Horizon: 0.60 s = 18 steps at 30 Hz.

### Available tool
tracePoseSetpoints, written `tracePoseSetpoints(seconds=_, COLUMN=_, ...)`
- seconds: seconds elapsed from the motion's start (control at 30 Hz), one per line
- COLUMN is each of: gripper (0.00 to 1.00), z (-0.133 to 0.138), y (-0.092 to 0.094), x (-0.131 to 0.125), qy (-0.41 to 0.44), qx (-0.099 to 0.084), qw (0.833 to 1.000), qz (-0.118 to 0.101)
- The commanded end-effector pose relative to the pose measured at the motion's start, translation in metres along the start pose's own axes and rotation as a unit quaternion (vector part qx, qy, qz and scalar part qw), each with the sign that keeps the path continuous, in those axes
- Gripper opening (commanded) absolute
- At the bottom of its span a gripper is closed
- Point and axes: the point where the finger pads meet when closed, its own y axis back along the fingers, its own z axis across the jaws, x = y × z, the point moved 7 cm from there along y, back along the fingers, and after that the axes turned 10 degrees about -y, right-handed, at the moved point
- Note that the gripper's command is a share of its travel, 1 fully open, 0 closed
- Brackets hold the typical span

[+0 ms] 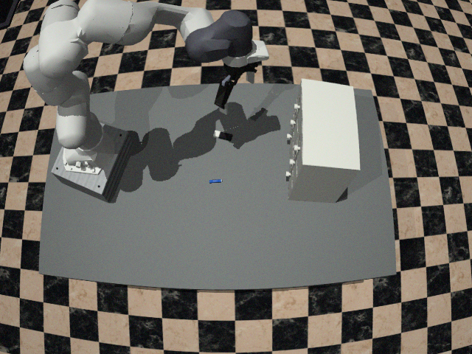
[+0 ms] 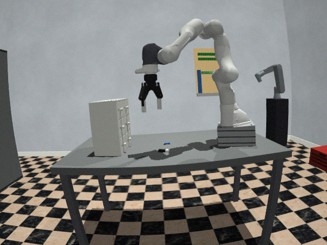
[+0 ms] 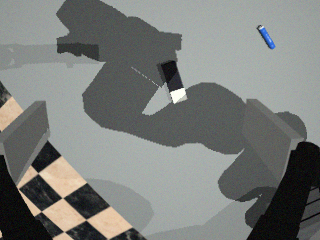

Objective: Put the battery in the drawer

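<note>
A small blue cylinder, the AAA battery (image 1: 215, 181), lies on the grey table near its middle; it also shows in the exterior view (image 2: 166, 143) and at the top right of the wrist view (image 3: 266, 36). The white chest (image 1: 327, 129) stands at the table's right side with its knobbed drawer fronts (image 2: 125, 126) facing the arm. All drawers look pushed in, and I cannot read their labels. My gripper (image 2: 151, 107) hangs open and empty high above the table, between the chest and the robot base. It also shows in the top view (image 1: 240, 103) and in the wrist view (image 3: 148, 136).
A short black block with a white end (image 1: 223, 135) lies on the table almost under the gripper, in the arm's shadow (image 3: 172, 80). The robot base (image 1: 91, 164) stands at the table's left side. The table's back edge is close behind the gripper.
</note>
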Motion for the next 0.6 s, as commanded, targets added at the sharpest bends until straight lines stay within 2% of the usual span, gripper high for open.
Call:
tracePoseSetpoints(seconds=0.0, gripper=1.0, z=-0.0016, y=-0.0011, x=-0.0006, qy=0.1, qx=0.001, qw=0.995, qz=-0.011)
tracePoseSetpoints(seconds=0.57, gripper=1.0, z=-0.0113, y=-0.001, x=-0.0069, qy=0.199, qx=0.002, qw=0.98, qz=-0.01)
